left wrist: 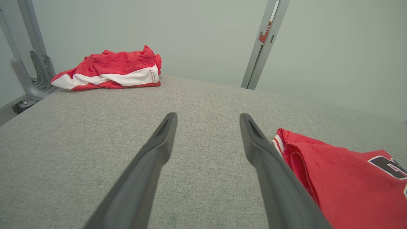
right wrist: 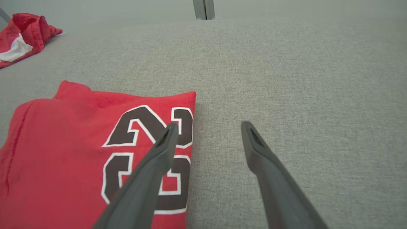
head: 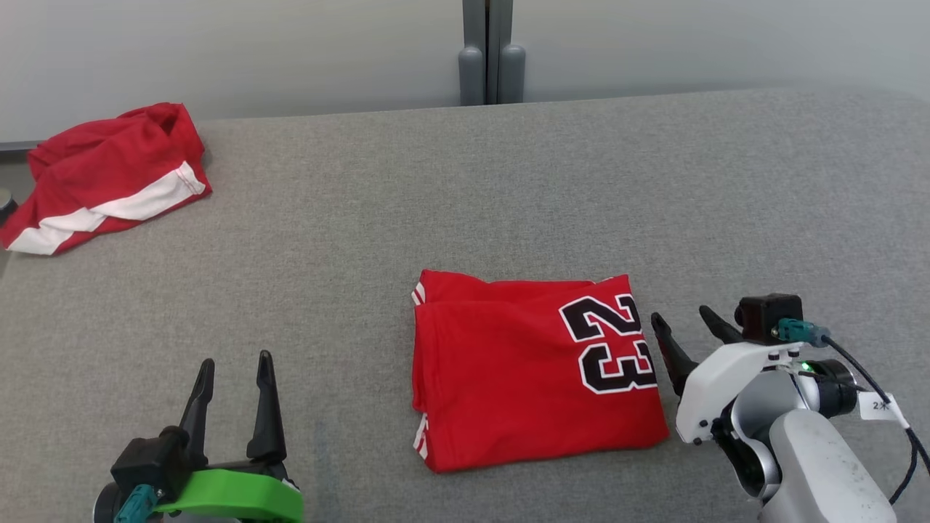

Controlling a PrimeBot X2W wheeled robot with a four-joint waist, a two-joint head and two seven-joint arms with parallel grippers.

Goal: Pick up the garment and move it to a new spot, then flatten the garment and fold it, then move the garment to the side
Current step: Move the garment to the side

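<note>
Two red garments lie on one grey fabric surface. One is a folded jersey at 5 o'clock in the head view. The other is a crumpled red-and-white garment between 9 and 10 o'clock. The jersey bears two black digits, a 2 and a 3.

There are two grippers, the left gripper at 8 o'clock and the right gripper near 4 o'clock. Each has two long dark jaws, four in all.

There are two teal connectors, one on the left wrist and one on the right. One white tag hangs at 4 o'clock. Two rounded grey posts stand side by side at 12 o'clock.
</note>
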